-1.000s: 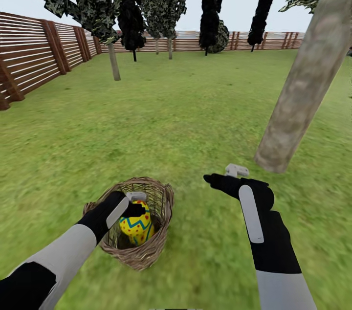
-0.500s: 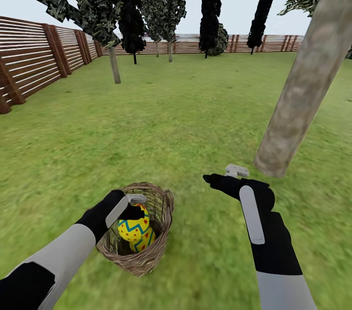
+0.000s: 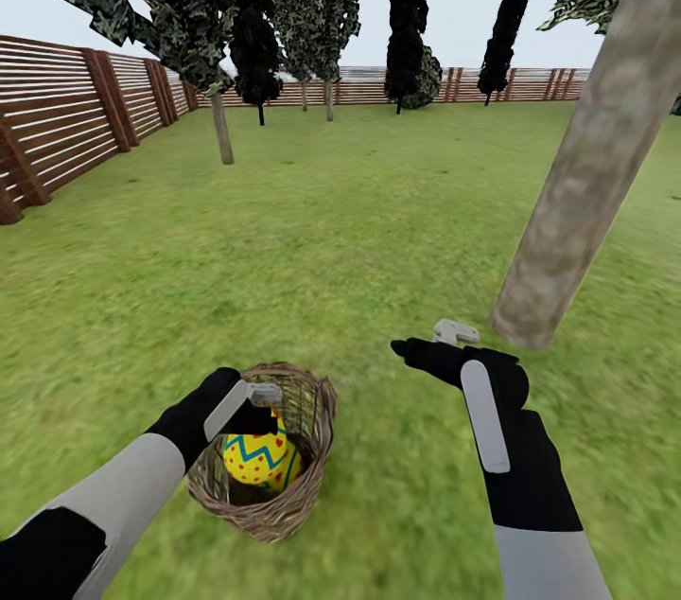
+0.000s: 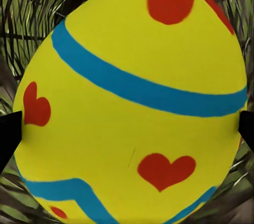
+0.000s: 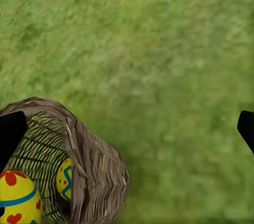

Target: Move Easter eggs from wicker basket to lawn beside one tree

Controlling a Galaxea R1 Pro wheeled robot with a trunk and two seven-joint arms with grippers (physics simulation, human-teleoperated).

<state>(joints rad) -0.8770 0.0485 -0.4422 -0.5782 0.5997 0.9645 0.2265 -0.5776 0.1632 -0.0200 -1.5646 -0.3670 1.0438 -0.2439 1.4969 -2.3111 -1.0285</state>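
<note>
Left hand (image 3: 267, 401) clasps egg (image 4: 132, 102).

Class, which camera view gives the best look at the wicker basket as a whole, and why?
The head view: the basket shows entire on the grass, rim and woven wall, with the left tool over it. The right wrist view shows its right part with eggs inside. The left wrist view shows just dark weave behind one egg.

- Easter egg (image 4: 132, 102) is sitting between two dark fingertips (image 4: 9, 134), touching both.
- Wicker basket (image 4: 32, 1) weave is showing behind it.
</note>
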